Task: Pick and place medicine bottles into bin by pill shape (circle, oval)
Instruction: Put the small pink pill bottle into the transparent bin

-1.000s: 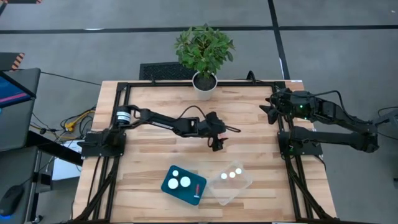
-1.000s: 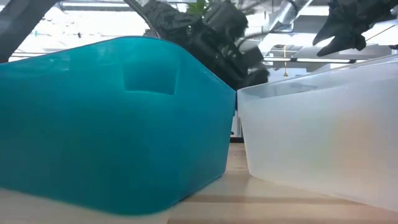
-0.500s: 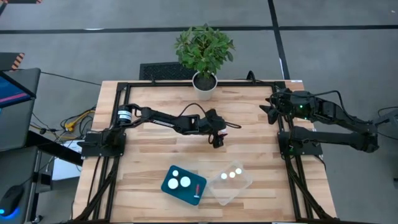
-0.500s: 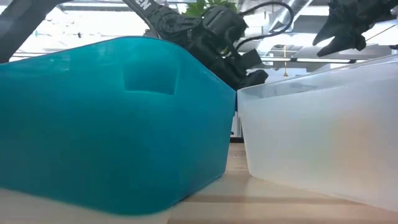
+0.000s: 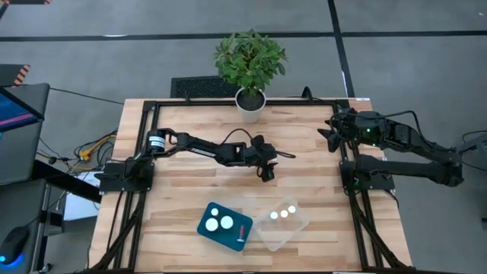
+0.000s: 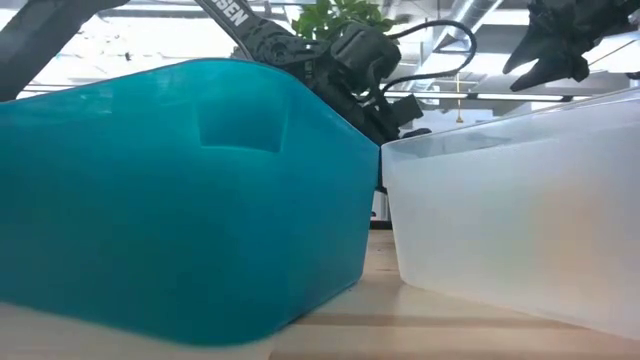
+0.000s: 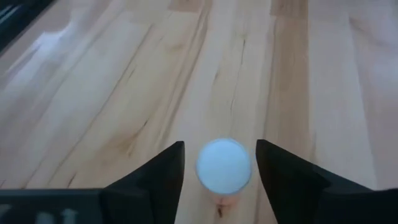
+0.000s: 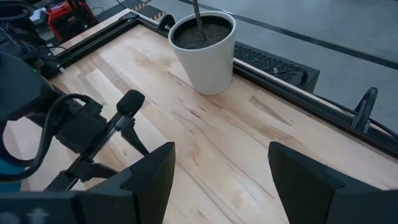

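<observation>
A medicine bottle (image 7: 224, 165) with a round white cap stands upright on the wooden table; a sliver of orange body shows below the cap. My left gripper (image 5: 266, 172) is at mid-table, slanting down over it. It is open, with one finger on each side of the cap and a narrow gap at each side. In the high view the gripper hides the bottle. My right gripper (image 8: 221, 180) stands open and raised at the table's far right (image 5: 335, 137), holding nothing.
A teal bin (image 5: 224, 226) and a clear bin (image 5: 281, 221) sit side by side near the front edge, each with white-capped bottles inside. A potted plant (image 5: 249, 103) stands at the far edge. Bare wood lies around the left gripper.
My left gripper's fingers have drawn closer together around the bottle, and the hand has stayed over the same spot at mid-table. The bottle has not moved.
</observation>
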